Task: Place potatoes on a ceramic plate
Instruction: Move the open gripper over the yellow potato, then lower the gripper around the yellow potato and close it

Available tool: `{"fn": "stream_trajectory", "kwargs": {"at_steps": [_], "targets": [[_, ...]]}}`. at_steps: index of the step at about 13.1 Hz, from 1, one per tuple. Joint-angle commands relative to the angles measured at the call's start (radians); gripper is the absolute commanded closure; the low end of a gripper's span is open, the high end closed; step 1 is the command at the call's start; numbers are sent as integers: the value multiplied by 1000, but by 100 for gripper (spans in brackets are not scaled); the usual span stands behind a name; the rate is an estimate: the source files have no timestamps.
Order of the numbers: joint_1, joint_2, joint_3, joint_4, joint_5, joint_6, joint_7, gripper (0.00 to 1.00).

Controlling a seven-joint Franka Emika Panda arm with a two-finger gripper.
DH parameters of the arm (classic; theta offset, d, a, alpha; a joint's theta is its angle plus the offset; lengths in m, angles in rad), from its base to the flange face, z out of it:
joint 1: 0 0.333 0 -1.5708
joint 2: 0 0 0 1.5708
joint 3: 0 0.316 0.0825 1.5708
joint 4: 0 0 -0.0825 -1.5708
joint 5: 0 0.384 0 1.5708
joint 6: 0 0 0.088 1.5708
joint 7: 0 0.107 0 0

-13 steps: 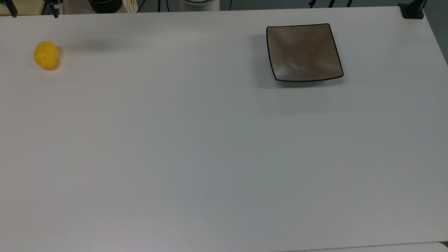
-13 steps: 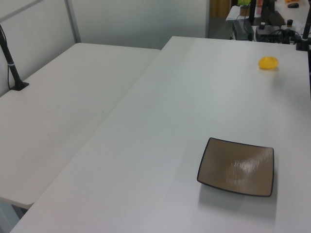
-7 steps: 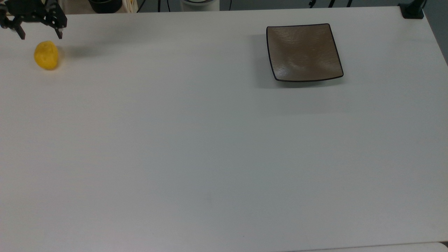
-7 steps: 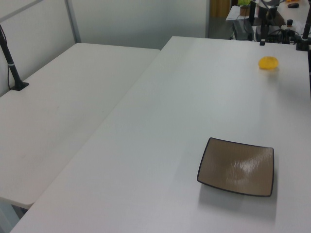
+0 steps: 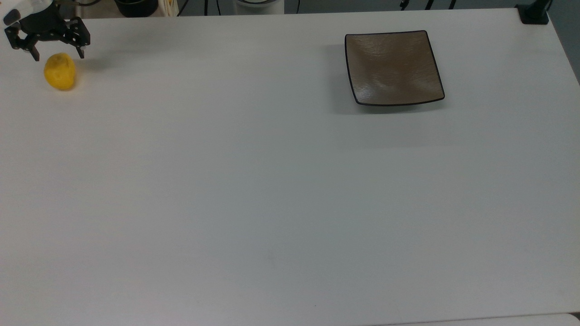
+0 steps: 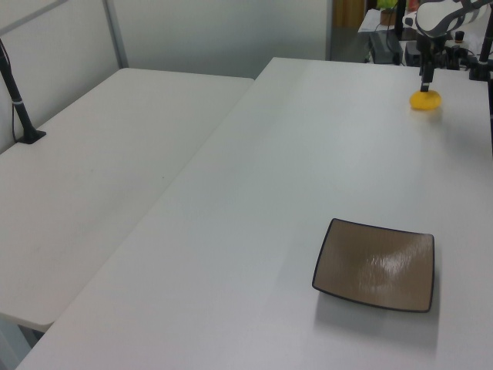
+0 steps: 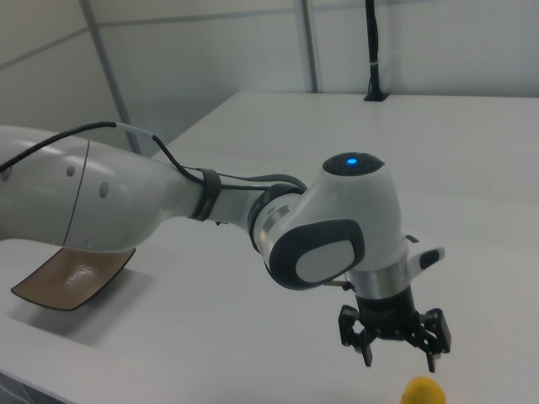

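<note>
A plain white table [image 5: 272,190] carried two things, set well apart. A small yellow potato [image 5: 60,71] lay near the top view's left edge, close to the far side of the table. A square grey-brown plate [image 5: 392,68] with a thin dark rim and upturned corners sat toward the top view's right, also near the far side. In the left view, a second white table [image 6: 100,177] stood against the first along its left side.

Yellow lumpy potato [image 5: 60,71] on table; square grey-brown plate [image 5: 392,68] empty (well apart).
</note>
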Motion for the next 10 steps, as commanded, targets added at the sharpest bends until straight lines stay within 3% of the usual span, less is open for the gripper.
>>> {"fn": "stream_trajectory", "kwargs": {"at_steps": [1, 10], "targets": [[-20, 0, -6, -69, -3, 110, -76, 0], [-21, 103, -6, -91, -3, 270, -76, 0]]}}
